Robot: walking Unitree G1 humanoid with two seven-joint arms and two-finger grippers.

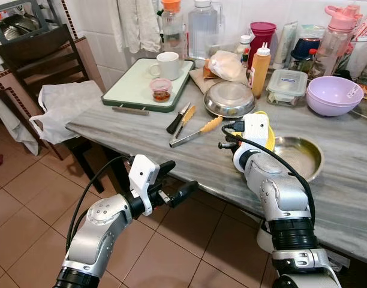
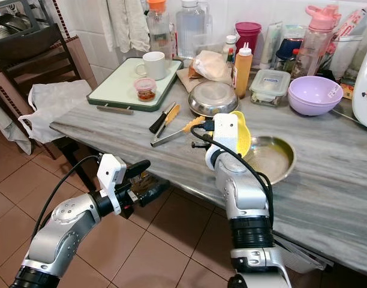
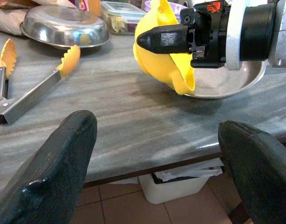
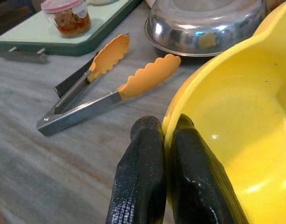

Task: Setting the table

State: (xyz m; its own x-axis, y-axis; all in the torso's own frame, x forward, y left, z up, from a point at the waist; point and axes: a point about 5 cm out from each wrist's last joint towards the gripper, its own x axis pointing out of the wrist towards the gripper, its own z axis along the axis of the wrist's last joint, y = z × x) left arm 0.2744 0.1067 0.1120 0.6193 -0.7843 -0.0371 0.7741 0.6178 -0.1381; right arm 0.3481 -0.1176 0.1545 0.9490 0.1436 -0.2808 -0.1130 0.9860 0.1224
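Right gripper (image 1: 253, 133), seen from the left eye, hangs above the grey marble-patterned table (image 1: 141, 129) with its fingers pinched on the rim of a yellow plastic bowl (image 1: 268, 133). We take the shallow steel dish (image 1: 300, 157) as landmark: the bowl hangs tilted over the dish's edge nearest the orange-tipped steel tongs (image 1: 195, 131). Left gripper (image 1: 171, 191) hovers off the table's front edge, well apart from the dish, so the right arm is clearly the nearer.

Right eye view: same layout. Beyond the landmark dish we see an upturned steel bowl (image 2: 213, 98), and further back a lilac plastic bowl (image 2: 315, 94). Both sit on the table.

Left wrist view: the left gripper's fingers (image 3: 54, 172) stand wide apart with nothing between them. Past them we see what the head views hide: the yellow bowl's lower lip dips just inside the dish, and whether they touch we cannot tell.

Right wrist view: the two right fingers (image 4: 143, 172) nearly meet, the bowl's thin wall clamped between them, one pad inside, one outside. We judge that the coming move turns on lifting the bowl clear of the dish.
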